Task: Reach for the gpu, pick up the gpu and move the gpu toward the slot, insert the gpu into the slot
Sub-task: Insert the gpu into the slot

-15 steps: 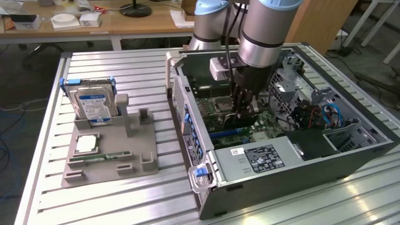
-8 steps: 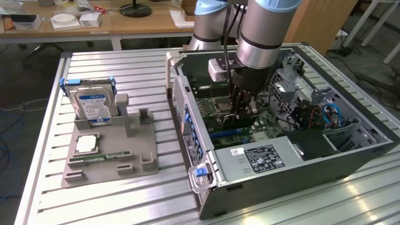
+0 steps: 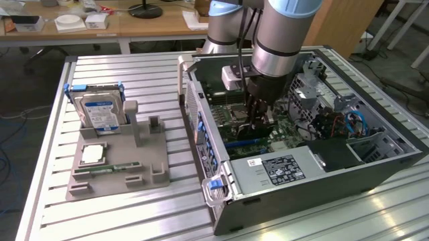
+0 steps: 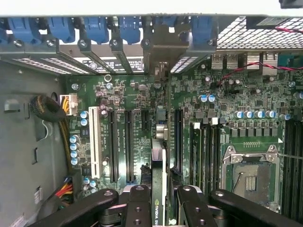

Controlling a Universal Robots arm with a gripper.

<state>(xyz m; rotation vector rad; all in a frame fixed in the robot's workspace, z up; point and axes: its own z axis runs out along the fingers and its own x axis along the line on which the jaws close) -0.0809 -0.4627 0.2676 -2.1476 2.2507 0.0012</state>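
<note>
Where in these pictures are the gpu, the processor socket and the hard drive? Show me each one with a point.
gpu (image 4: 159, 182): wrist view, on its thin edge, seen edge-on.
processor socket (image 4: 251, 178): wrist view, on its open middle.
hard drive (image 3: 99, 113): exterior view, on its blue-white label.

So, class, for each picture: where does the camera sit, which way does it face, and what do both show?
Exterior view: off the arm, raised, looking down into the open computer case; the arm reaches in.
Wrist view: on the wrist, facing the motherboard; the gripper clamps the gpu edge-on.
Both show the motherboard, processor socket and gpu.
</note>
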